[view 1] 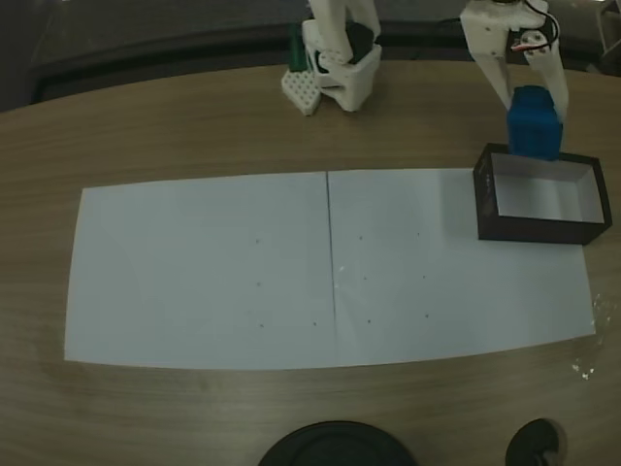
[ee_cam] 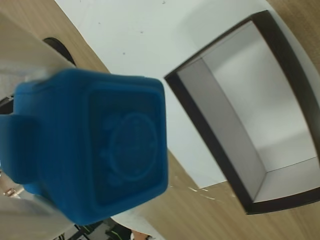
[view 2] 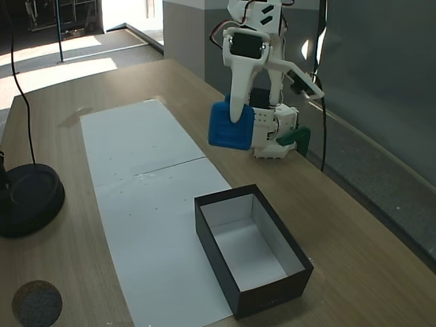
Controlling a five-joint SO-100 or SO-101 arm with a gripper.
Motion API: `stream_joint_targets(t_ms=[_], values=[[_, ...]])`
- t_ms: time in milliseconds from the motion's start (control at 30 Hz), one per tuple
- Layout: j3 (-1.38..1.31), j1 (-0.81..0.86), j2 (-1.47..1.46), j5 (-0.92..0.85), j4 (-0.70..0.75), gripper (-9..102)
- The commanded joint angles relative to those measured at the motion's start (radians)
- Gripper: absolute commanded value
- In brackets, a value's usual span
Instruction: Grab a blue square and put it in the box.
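the wooden table (view 2: 381,272) carries a long strip of white paper (view 1: 213,282), and the box (view 2: 204,219) sits at the paper's right end in a fixed view, open side up, its pale floor bare. your arm (view 2: 246,65) hangs over the far side of that box. the gripper (view 2: 231,127) is closed on the blue square (view 2: 229,133), which is up in the air, well clear of the table; in the wrist view the blue square (ee_cam: 100,150) fills the left half with the box (ee_cam: 212,140) off to its right. so the step in hand looks like the carry to the drop. you want the cube over the middle of the pale floor, not over the near or far wall, since it seems to sit close to the far rim (view 1: 532,155) now. bring it inward, lower a little, then part the fingers, so it cannot bounce off a wall.
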Motion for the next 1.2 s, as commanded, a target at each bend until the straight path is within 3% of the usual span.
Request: stream_joint_targets(t_ms=[0,367,667,900,1033,1167], values=[[-0.046,-0.04,-0.054,0.003,-0.072,14],[-0.041,-0.097,-0.336,0.018,-0.264,14],[-0.043,-0.132,-0.387,0.031,-0.273,14],[-0.055,-0.135,-0.37,0.031,-0.218,33],[-0.052,-0.109,-0.288,0.037,-0.212,25],[-0.051,-0.014,-0.129,0.049,-0.178,4]])
